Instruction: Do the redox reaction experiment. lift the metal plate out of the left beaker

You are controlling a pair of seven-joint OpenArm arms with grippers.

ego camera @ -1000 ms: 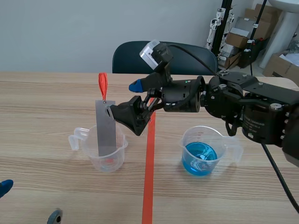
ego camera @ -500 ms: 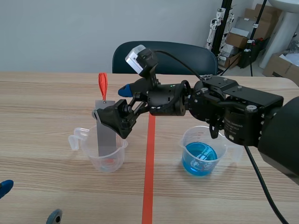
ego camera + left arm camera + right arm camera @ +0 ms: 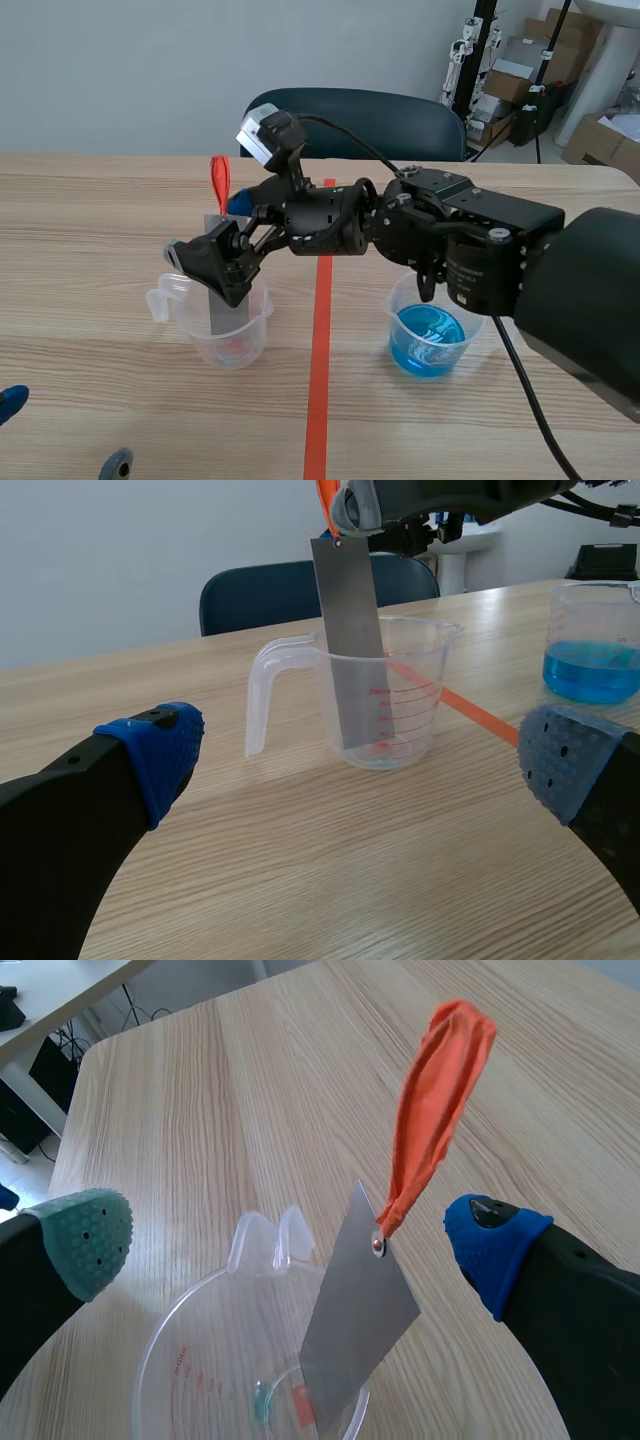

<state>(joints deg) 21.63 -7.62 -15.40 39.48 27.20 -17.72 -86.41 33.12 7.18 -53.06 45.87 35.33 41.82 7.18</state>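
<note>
Right gripper (image 3: 288,1242): I read its fingers spread wide either side of the metal plate (image 3: 355,1330), not clamping it. Plate stands leaning inside the left beaker (image 3: 420,690) (orange loop (image 3: 435,1110) tied at its top). Left gripper (image 3: 360,760) likewise gapes, holding nothing, low, facing the beaker.
</note>
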